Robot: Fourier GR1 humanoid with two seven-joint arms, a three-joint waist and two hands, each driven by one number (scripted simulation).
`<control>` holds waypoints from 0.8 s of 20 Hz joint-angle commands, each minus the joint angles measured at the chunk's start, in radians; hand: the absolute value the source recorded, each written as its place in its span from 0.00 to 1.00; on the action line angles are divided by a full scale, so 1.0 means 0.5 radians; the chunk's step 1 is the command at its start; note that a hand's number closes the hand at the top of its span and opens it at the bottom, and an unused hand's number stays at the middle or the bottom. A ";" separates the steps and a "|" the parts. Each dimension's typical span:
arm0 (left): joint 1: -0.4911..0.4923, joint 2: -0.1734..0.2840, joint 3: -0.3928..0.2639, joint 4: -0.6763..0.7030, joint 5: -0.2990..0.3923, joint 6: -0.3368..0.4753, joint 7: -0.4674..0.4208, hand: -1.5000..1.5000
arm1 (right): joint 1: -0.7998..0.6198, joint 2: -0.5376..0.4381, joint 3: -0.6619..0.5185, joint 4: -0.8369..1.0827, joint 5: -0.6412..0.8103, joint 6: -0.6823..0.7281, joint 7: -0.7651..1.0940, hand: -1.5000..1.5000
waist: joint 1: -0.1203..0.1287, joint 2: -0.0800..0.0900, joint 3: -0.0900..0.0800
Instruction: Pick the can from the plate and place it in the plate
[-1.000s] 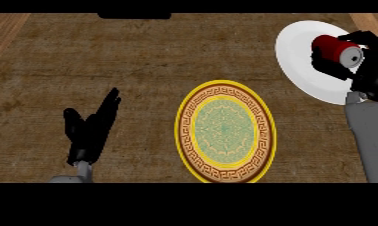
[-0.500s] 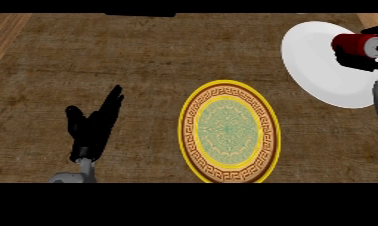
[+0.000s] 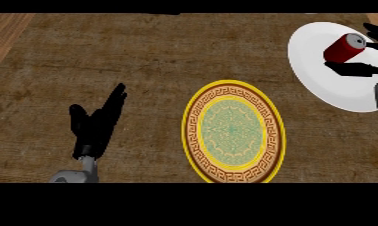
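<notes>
A red can with a silver top lies tilted over the white plate at the far right. My right hand comes in from the right edge. Its fingers lie along the can's lower side and its thumb shows just above the can, so the hand is opening, letting go of the can. Most of that hand is cut off by the view's edge. A round plate with a yellow rim and green patterned centre lies at the lower middle. My left hand rests open at the lower left, fingers up.
The counter top is brown and textured. A lighter wooden strip runs along the far left corner. A dark object sits at the counter's far edge.
The can now shows tilted with its silver top up-right, and my right hand's fingers have come under it. The left hand has not moved.
</notes>
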 commanded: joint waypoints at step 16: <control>0.085 0.024 0.065 0.052 0.030 -0.016 0.034 0.50 | 0.120 -0.305 -0.564 0.269 -0.587 0.926 -0.583 0.00 | -0.080 -0.021 -0.012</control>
